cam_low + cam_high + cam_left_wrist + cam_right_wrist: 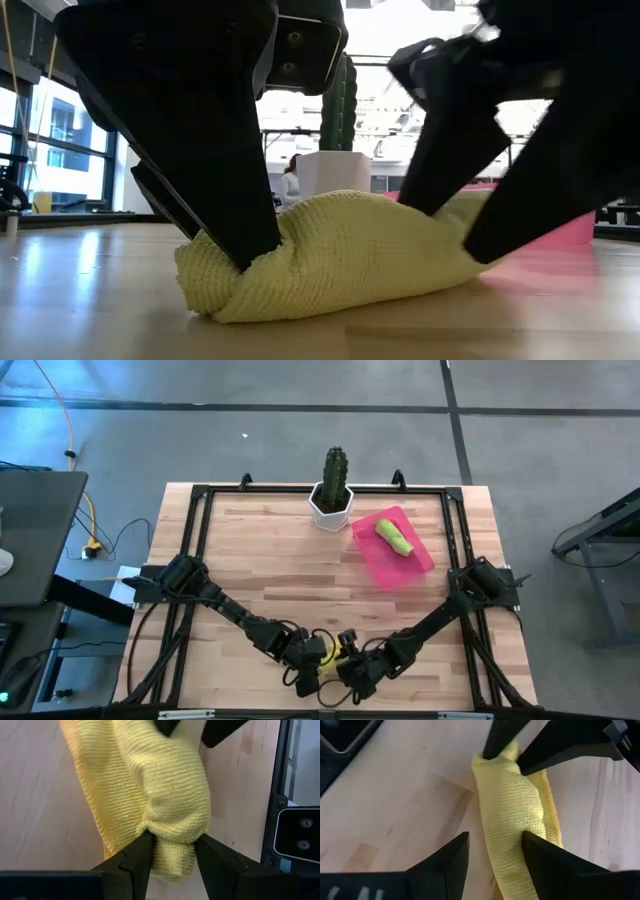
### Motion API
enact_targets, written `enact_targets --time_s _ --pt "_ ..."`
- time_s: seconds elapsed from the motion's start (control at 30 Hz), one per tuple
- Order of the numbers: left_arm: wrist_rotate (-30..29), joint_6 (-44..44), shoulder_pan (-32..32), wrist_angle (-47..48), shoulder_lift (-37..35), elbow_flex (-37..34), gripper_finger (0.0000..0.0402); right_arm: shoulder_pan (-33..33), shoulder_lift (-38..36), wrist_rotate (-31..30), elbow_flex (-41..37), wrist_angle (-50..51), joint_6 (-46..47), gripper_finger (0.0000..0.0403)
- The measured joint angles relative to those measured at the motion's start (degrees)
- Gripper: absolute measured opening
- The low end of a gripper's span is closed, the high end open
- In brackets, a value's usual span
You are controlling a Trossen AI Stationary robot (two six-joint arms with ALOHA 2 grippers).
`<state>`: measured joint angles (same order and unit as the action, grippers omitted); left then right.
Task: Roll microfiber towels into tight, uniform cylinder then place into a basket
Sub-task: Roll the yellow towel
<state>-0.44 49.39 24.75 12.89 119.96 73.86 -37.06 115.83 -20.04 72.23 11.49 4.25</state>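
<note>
The yellow towel (330,653) lies as a loose roll on the wood table near its front edge, and shows in the low view (330,260). My left gripper (172,839) is shut on the roll's left end. My right gripper (495,840) is open, with its fingers on either side of the roll's right part. The lime green towel (395,538) lies rolled up in the pink basket (420,565) at the back right. My left gripper pinches the left end of the yellow roll (172,851) between its two fingers, bunching several layers into a narrow neck. The fingers slant down from the table's left. The roll lies on the table. My right gripper is open. The inner side of one finger (542,857) lies against the roll's side (517,827). The other finger (455,857) stands apart from it on the bare wood. The fingers slant down across the roll, which lies on the table.
A white hexagonal pot with a cactus (332,500) stands at the table's far edge, left of the basket. A black frame (455,530) runs around the table top. Bare wood lies between the grippers and the basket.
</note>
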Motion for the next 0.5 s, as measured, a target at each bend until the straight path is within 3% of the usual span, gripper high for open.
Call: enact_targets --time_s 0.5 --pt "0.9 -2.2 0.0 -1.0 0.0 -0.1 0.0140 4.8 2.5 6.7 0.3 -0.4 -3.2 0.0177"
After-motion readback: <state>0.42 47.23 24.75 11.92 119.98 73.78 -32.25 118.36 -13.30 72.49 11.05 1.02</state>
